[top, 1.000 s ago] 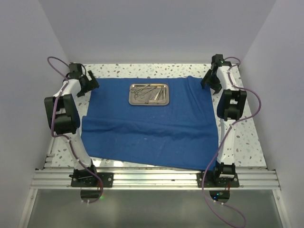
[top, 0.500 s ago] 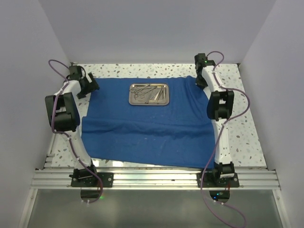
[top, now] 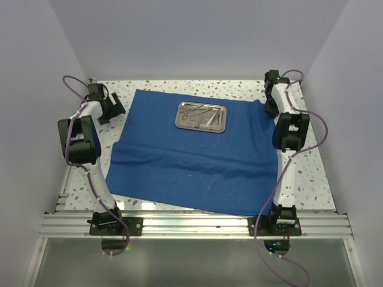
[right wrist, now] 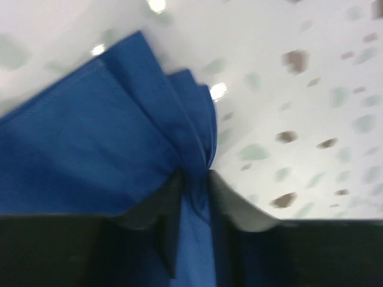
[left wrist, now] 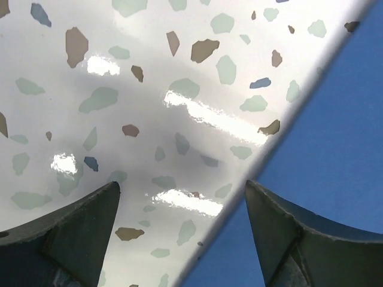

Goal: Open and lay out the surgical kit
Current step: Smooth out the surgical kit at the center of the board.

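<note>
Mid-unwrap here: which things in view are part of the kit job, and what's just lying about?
Job: blue cloth wrap, pinched by the right gripper at its far right corner; steel tray on it; silver instruments in the tray; left gripper, open at the cloth's left edge.
Lying about: nothing loose, only the speckled table and the metal rail along its near edge.

this looks like a robot lab, set up as a small test booth. two robot arms, the left arm and the right arm, are bolted to a metal rail at the near edge of a white table with little coloured specks. plain pale walls stand close on three sides. purple cables loop from the arms. on the table lies a blue cloth with a shiny steel tray of thin silver tools.
</note>
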### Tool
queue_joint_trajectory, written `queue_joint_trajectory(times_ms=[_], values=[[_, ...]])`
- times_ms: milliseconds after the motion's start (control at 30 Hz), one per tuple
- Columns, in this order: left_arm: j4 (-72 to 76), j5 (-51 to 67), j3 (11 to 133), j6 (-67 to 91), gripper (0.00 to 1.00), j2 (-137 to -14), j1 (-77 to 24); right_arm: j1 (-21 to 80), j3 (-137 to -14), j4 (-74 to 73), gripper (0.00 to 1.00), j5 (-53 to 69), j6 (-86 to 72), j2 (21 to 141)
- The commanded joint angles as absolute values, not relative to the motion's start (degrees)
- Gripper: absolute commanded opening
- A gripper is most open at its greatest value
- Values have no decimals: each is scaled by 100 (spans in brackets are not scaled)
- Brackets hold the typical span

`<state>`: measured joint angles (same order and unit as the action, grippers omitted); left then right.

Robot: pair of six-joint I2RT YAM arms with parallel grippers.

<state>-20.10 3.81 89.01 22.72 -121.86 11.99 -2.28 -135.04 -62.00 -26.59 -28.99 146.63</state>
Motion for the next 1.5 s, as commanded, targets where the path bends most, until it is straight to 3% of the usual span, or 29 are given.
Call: queue_joint_trajectory(times_ms=[0, 100, 133, 267, 400, 633, 733, 800, 867, 933, 967, 1000, 1033, 1100, 1133, 1233, 1467], values=[[-1881, 422, 9184, 2162, 88, -12331, 1257, -659, -13526, -6592, 33, -3278, -2909, 14765], [-1881, 509, 9290, 2145, 80, -12454, 1257, -686, -13597, -6627, 71, -3296, -2839, 14801], [-1846, 579, 9360, 2136, 78, -12489, 1257, -686, -13553, -6627, 77, -3339, -2821, 14783], [-1469, 1360, 9536, 2232, 76, -12709, 1239, -747, -13342, -6592, 81, -3349, -2778, 14678], [-1046, 2178, 9746, 2347, 82, -12814, 968, -773, -13001, -6557, 82, -3506, -2707, 14301], [-1160, 2276, 10634, 2443, 85, -13577, 572, -774, -12200, -6214, 82, -3236, -2558, 13186], [-1405, 2163, 11091, 2461, 81, -13990, 422, -765, -11849, -6109, 80, -2928, -2663, 12798], [-1564, 2083, 11397, 2443, 71, -14193, 352, -756, -11673, -6073, 79, -2699, -2777, 12455], [-1643, 2083, 11461, 2470, 57, -14361, 264, -738, -11435, -5977, 75, -2498, -2804, 12130], [-1600, 2127, 11408, 2522, 38, -14405, 220, -703, -11215, -5714, 69, -2304, -2760, 11910], [-1582, 2136, 11373, 2549, 28, -14405, 202, -686, -11137, -5574, 64, -1876, -2699, 11718], [-1547, 2127, 11286, 2601, 5, -14397, 202, -668, -10979, -5216, 58, -1637, -2576, 11620], [-1529, 2110, 11233, 2628, 0, -14353, 193, -607, -10873, -4977, 47, -1339, -2514, 11523], [-1468, 2057, 11049, 2637, 0, -14265, 202, -554, -10749, -4485, 36, -507, -2461, 11443], [-1424, 2022, 11004, 2619, 0, -14178, 202, -493, -10819, -4439, 20, -249, -2461, 11530], [-1450, 1837, 10863, 2540, 0, -14002, 228, -274, -11363, -4570, 0, 263, -2452, 12110], [-1555, 1802, 10679, 2453, 0, -13746, 448, 334, -12409, -4807, 0, 377, -2425, 13367]])
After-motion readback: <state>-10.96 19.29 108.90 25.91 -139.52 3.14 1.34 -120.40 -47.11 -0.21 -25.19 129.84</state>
